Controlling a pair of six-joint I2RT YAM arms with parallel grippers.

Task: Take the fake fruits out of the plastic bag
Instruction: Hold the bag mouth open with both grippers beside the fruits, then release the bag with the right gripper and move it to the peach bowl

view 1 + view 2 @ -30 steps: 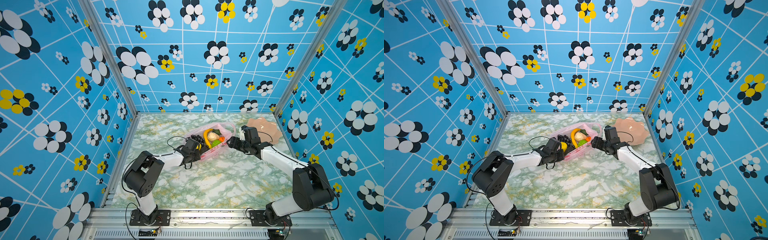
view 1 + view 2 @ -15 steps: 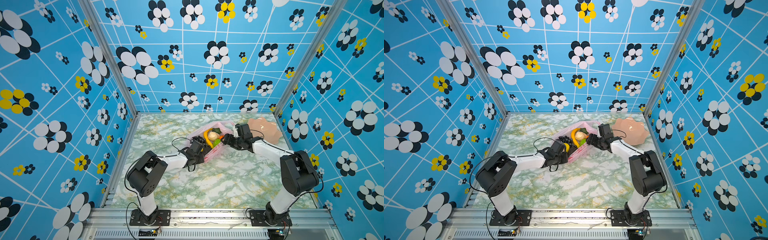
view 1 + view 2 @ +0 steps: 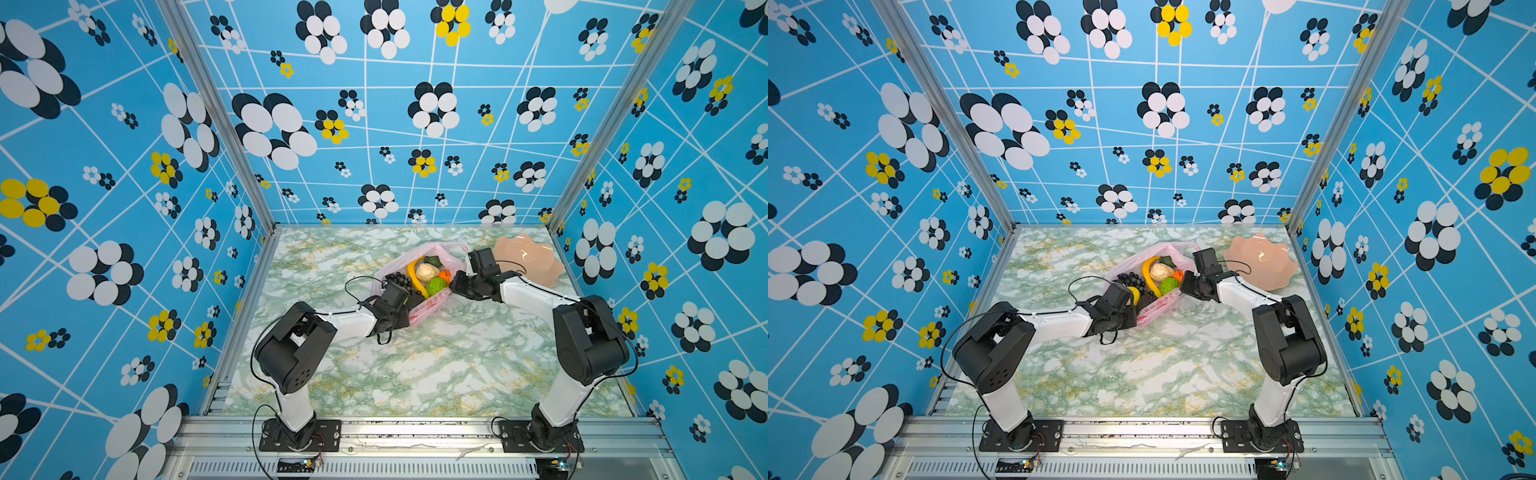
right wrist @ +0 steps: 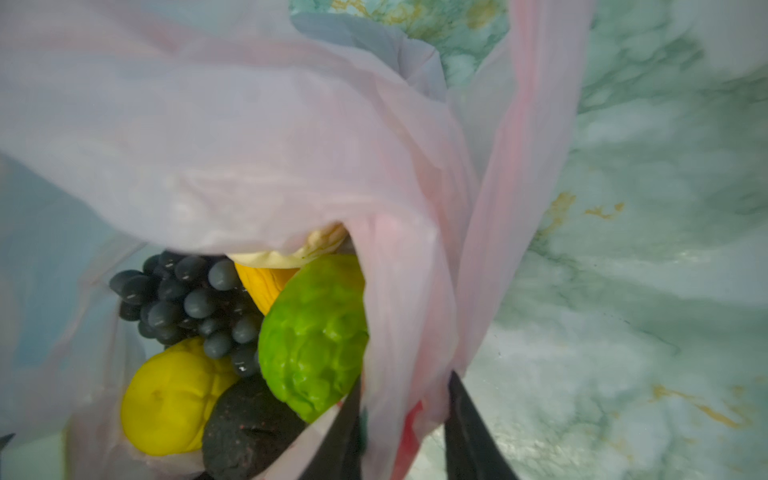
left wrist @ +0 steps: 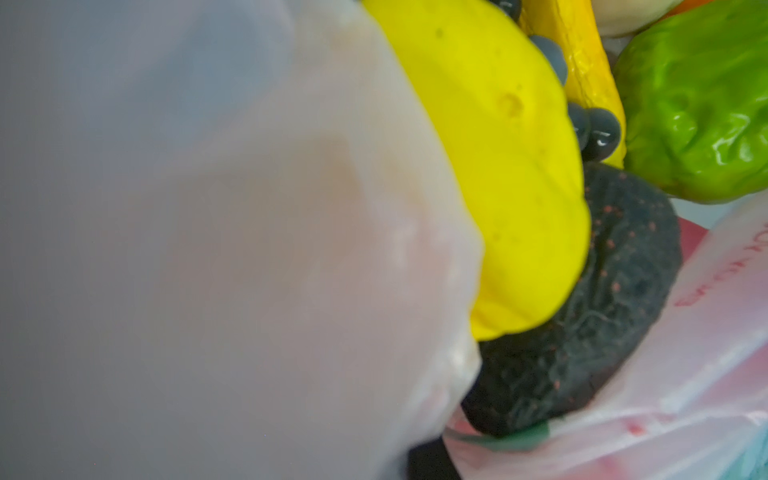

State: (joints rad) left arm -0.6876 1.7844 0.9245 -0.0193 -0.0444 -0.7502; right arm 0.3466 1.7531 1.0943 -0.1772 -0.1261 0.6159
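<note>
My left gripper (image 3: 405,305) is pinched shut on the edge of the plastic bag (image 3: 428,309). The fake fruits (image 3: 427,272) all lie inside it. My right gripper (image 4: 405,399) sits around a fold of bag; I cannot tell if it squeezes. I think we are opening the bag. Next, pull it wide.

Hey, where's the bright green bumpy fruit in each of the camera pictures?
In a top view: green fruit mid-picture, inside the plastic bag.
In a top view: green fruit mid-picture too.
Left wrist: green fruit partly cut off, beside the banana.
Right wrist: green fruit central, under the bag's fold.
Shared landmark: black grapes close by.
</note>
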